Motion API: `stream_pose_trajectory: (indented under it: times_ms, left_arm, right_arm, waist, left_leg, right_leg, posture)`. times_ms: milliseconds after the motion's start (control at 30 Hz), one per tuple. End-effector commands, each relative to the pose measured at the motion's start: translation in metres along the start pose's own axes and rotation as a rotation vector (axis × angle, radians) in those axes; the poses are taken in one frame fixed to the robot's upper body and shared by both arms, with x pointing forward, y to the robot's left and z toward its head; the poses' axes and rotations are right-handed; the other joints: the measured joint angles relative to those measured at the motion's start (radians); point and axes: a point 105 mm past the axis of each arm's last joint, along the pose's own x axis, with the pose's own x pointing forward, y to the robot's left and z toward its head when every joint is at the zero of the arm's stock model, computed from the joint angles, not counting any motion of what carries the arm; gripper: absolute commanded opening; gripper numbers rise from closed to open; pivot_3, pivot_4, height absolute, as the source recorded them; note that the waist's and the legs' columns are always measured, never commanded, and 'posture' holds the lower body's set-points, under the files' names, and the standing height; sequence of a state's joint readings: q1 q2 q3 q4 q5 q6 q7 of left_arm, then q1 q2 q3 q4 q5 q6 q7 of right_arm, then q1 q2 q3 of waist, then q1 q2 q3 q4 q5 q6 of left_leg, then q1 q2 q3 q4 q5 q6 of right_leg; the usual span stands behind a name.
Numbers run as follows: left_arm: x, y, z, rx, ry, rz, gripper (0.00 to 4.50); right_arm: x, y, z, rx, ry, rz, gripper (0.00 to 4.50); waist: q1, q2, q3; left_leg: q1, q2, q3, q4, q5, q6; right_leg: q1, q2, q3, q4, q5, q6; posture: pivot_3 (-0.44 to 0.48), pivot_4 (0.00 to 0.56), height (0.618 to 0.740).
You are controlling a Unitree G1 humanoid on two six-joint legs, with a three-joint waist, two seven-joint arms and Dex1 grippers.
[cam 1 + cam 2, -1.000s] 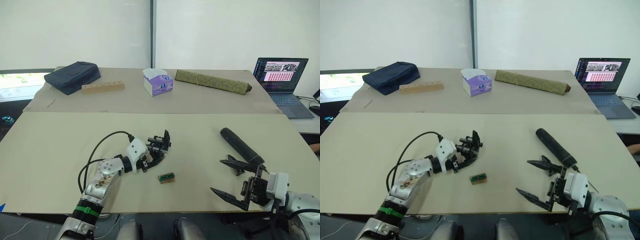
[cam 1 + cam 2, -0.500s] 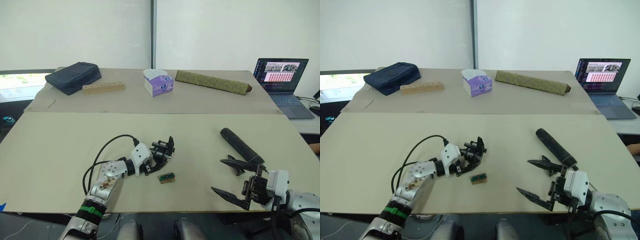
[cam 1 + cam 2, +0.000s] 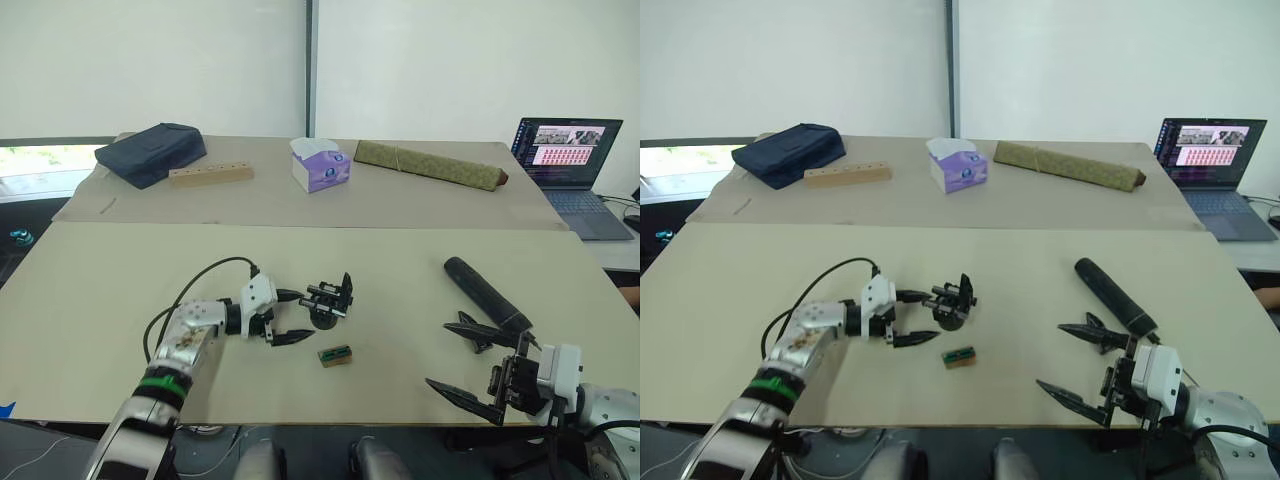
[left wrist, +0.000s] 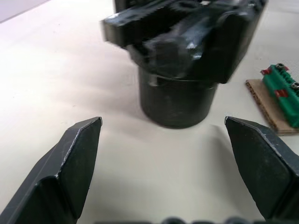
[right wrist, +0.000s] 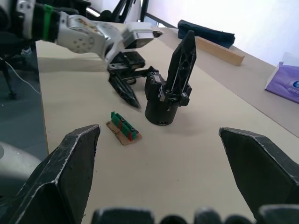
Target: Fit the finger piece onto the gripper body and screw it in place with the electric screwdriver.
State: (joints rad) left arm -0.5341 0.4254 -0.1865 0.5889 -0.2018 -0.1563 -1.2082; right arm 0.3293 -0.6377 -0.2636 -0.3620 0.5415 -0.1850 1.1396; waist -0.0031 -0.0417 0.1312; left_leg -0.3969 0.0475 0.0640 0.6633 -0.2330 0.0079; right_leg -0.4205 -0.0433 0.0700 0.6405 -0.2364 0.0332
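Observation:
The gripper body (image 3: 330, 303) stands upright on its round base on the beige table (image 3: 120, 290), with one pointed black finger (image 5: 182, 60) rising from it. My left gripper (image 3: 306, 316) is open just to its left, fingertips apart from the base (image 4: 177, 100). The electric screwdriver (image 3: 485, 293) lies to the right, a thick black cylinder. My right gripper (image 3: 440, 352) is open near the front edge, close to the screwdriver's near end and holding nothing. A separate finger piece lies beside the screwdriver, just behind my right gripper.
A small green-and-brown block (image 3: 334, 355) lies just in front of the gripper body. At the back are a dark bag (image 3: 150, 153), a wooden strip with holes (image 3: 210, 175), a tissue box (image 3: 320, 165), an olive rolled bundle (image 3: 428, 164) and a laptop (image 3: 563, 150).
My left gripper has let go of the gripper body and drawn back to the left, fingers now spread. The body was tilted in the fingers and now stands on the table. The right gripper has held still.

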Motion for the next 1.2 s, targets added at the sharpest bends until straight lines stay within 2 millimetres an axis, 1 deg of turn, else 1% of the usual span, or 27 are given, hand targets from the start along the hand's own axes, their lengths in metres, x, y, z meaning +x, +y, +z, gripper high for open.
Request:
stream_pose_trajectory:
  times_ms: [33, 200, 367, 500, 533, 567, 600, 633, 700, 767, 833, 900, 967, 1067, 1133, 1200]
  left_arm:
    - [0.011, 0.001, 0.012, 0.041, -0.033, -0.102, 4.44]
    - [0.026, 0.0, 0.015, 0.042, -0.031, -0.183, 4.44]
    - [0.03, -0.004, 0.015, 0.043, -0.045, -0.226, 4.44]
    - [0.032, -0.009, 0.009, 0.038, -0.038, -0.234, 4.44]
    - [0.032, -0.008, 0.008, 0.045, -0.041, -0.219, 4.22]
    - [0.031, -0.008, 0.007, 0.018, -0.042, -0.213, 3.88]
    - [0.03, -0.004, 0.007, 0.026, -0.052, -0.18, 3.62]
    - [0.029, 0.0, 0.007, 0.023, -0.058, -0.138, 3.07]
    - [0.024, 0.005, 0.008, 0.022, -0.072, -0.069, 2.29]
    - [0.02, 0.007, 0.015, -0.019, -0.099, -0.006, 2.29]
    - [0.019, 0.009, 0.029, -0.049, -0.13, 0.107, 2.29]
    - [0.017, 0.007, 0.041, -0.018, -0.132, 0.218, 2.29]
    - [0.015, 0.002, 0.05, -0.025, -0.145, 0.32, 2.29]
    - [0.012, -0.007, 0.052, -0.061, -0.159, 0.441, 2.29]
    - [0.013, -0.017, 0.047, -0.036, -0.14, 0.457, 2.29]
    - [0.014, -0.021, 0.039, -0.058, -0.121, 0.5, 2.29]
  right_arm:
    - [-0.001, -0.004, 0.012, -0.031, -0.022, -0.017, 4.5]
    - [-0.002, -0.003, 0.012, -0.033, -0.016, -0.038, 4.5]
    - [-0.005, -0.001, 0.012, -0.032, -0.006, -0.05, 4.5]
    - [-0.006, 0.001, 0.011, -0.032, 0.0, -0.061, 4.5]
    - [-0.006, 0.002, 0.011, -0.031, 0.001, -0.061, 4.5]
    - [-0.005, 0.002, 0.011, -0.031, 0.001, -0.062, 4.5]
    - [-0.005, 0.003, 0.011, -0.03, 0.001, -0.063, 4.5]
    - [-0.005, 0.003, 0.011, -0.03, 0.002, -0.063, 4.5]
    - [-0.005, 0.003, 0.011, -0.028, 0.003, -0.061, 4.5]
    - [-0.005, 0.003, 0.009, -0.027, 0.003, -0.06, 4.5]
    - [-0.006, 0.001, 0.009, -0.026, 0.002, -0.071, 4.5]
    - [-0.007, 0.001, 0.008, -0.021, 0.003, -0.068, 4.5]
    - [-0.006, 0.002, 0.007, -0.014, 0.005, -0.048, 4.5]
    - [-0.003, 0.001, 0.007, -0.014, -0.001, -0.042, 4.5]
    - [-0.002, -0.001, 0.007, -0.015, -0.005, -0.041, 4.5]
    - [-0.002, -0.001, 0.007, -0.015, -0.007, -0.031, 4.5]
  waist:
    - [0.002, 0.0, 0.0]
    - [0.005, 0.0, 0.0]
    - [0.002, 0.0, 0.0]
    - [0.002, 0.0, 0.0]
    - [0.003, 0.0, 0.0]
    - [0.003, 0.0, 0.0]
    - [0.003, 0.0, 0.0]
    - [0.003, 0.0, 0.0]
    - [0.001, 0.0, 0.0]
    - [-0.006, 0.0, 0.0]
    - [-0.011, 0.0, 0.0]
    - [-0.012, 0.001, 0.001]
    - [-0.009, 0.001, 0.001]
    - [-0.008, 0.001, 0.002]
    - [-0.006, 0.001, 0.002]
    - [-0.005, 0.002, 0.002]
  left_leg:
    - [-0.001, 0.0, 0.0, 0.0, 0.0, 0.0]
    - [-0.003, -0.001, -0.001, 0.001, 0.0, 0.0]
    - [-0.002, 0.0, -0.001, 0.001, 0.0, 0.0]
    - [-0.002, 0.0, -0.002, 0.001, 0.0, 0.0]
    - [-0.002, 0.0, -0.002, 0.001, 0.0, 0.0]
    - [-0.002, 0.0, -0.002, 0.001, 0.0, 0.0]
    - [-0.002, 0.0, -0.002, 0.001, 0.0, 0.0]
    - [-0.002, 0.0, -0.002, 0.002, 0.0, 0.0]
    - [-0.002, 0.0, -0.002, 0.002, 0.0, 0.0]
    - [-0.002, 0.0, -0.002, 0.002, 0.0, 0.0]
    - [-0.002, 0.001, -0.002, 0.002, 0.0, 0.0]
    - [-0.002, 0.001, -0.003, 0.002, 0.0, 0.0]
    - [-0.002, 0.001, -0.003, 0.002, 0.0, 0.0]
    - [-0.002, 0.001, -0.003, 0.002, 0.0, 0.0]
    - [-0.002, 0.001, -0.003, 0.002, 0.0, 0.0]
    - [-0.001, 0.001, -0.003, 0.002, 0.0, 0.0]
  right_leg:
    - [0.0, 0.0, 0.0, 0.0, 0.0, 0.0]
    - [-0.001, 0.0, 0.0, -0.001, 0.0, 0.0]
    - [-0.001, 0.0, 0.0, 0.0, 0.0, 0.001]
    - [-0.001, 0.0, 0.0, 0.0, 0.0, 0.001]
    - [0.0, 0.0, 0.0, 0.0, 0.0, 0.001]
    - [0.0, 0.0, 0.0, 0.0, 0.0, 0.001]
    - [0.0, 0.0, 0.0, 0.0, 0.0, 0.001]
    - [0.0, 0.0, 0.0, 0.0, 0.0, 0.001]
    - [0.0, 0.0, 0.0, 0.0, 0.0, 0.001]
    - [0.0, 0.0, 0.0, 0.0, 0.0, 0.001]
    - [-0.001, 0.0, 0.0, 0.001, 0.0, 0.001]
    - [-0.001, 0.001, 0.0, 0.001, 0.0, 0.001]
    - [-0.001, 0.0, 0.0, 0.001, 0.0, 0.001]
    - [-0.001, 0.0, 0.0, 0.001, 0.0, 0.001]
    - [-0.001, -0.001, 0.0, 0.001, 0.0, 0.001]
    - [-0.001, 0.0, 0.0, 0.001, 0.0, 0.001]
  posture:
    - [0.0, 0.15, 0.74]
    - [0.0, 0.15, 0.74]
    - [0.0, 0.15, 0.74]
    - [0.0, 0.15, 0.74]
    - [0.0, 0.15, 0.74]
    - [0.0, 0.15, 0.74]
    - [0.0, 0.15, 0.74]
    - [0.0, 0.15, 0.74]
    - [0.0, 0.15, 0.74]
    - [0.0, 0.15, 0.74]
    - [0.0, 0.15, 0.74]
    - [0.0, 0.15, 0.74]
    - [0.0, 0.15, 0.74]
    - [0.0, 0.15, 0.74]
    - [0.0, 0.15, 0.74]
    - [0.0, 0.15, 0.74]
